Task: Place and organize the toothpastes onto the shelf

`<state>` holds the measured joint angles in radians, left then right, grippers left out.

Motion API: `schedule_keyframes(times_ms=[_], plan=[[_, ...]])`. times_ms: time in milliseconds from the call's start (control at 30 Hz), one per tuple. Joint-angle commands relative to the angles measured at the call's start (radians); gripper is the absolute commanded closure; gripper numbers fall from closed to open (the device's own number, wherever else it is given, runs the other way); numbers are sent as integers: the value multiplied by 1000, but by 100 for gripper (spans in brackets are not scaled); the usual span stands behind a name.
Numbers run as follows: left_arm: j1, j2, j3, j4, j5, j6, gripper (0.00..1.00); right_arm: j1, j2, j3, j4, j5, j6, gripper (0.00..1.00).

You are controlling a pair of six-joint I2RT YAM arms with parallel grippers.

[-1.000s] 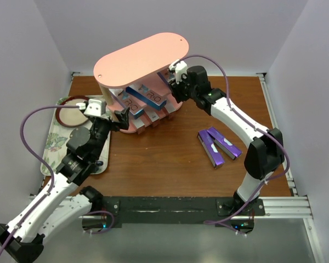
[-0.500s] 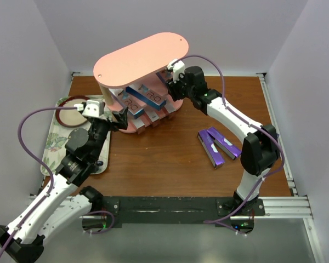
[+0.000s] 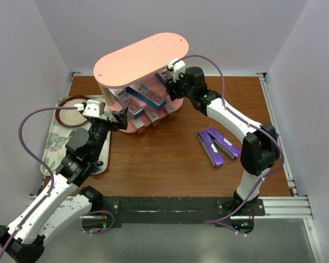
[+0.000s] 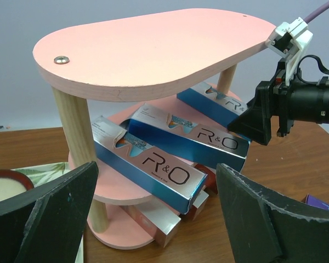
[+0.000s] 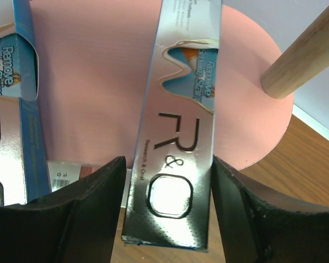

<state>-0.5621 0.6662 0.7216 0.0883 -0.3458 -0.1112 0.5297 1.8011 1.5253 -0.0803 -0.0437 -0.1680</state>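
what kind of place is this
Likely a robotics lab cell, not a shop: plain pale walls close around one wooden table, robot arms bolted to a metal rail, toothpaste boxes on a pink shelf.

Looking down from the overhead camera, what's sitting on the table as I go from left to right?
A floral tray → pink shelf with blue toothpaste boxes on it → two purple toothpaste boxes.
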Motion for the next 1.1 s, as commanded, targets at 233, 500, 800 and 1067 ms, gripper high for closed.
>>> schedule_keyframes(times_ms=[233, 500, 800, 1067], plan=[[16, -5, -5, 45, 18, -5, 7, -5, -51, -36, 60, 10, 13, 27], [19, -5, -7, 47, 30, -13, 7, -20, -118, -108, 63, 24, 21, 25], [22, -4, -8, 47, 37, -16, 7, -43, -117, -129, 76, -57, 45, 49], [25, -4, -8, 48, 39, -15, 7, -51, -80, -91, 77, -114, 42, 58]])
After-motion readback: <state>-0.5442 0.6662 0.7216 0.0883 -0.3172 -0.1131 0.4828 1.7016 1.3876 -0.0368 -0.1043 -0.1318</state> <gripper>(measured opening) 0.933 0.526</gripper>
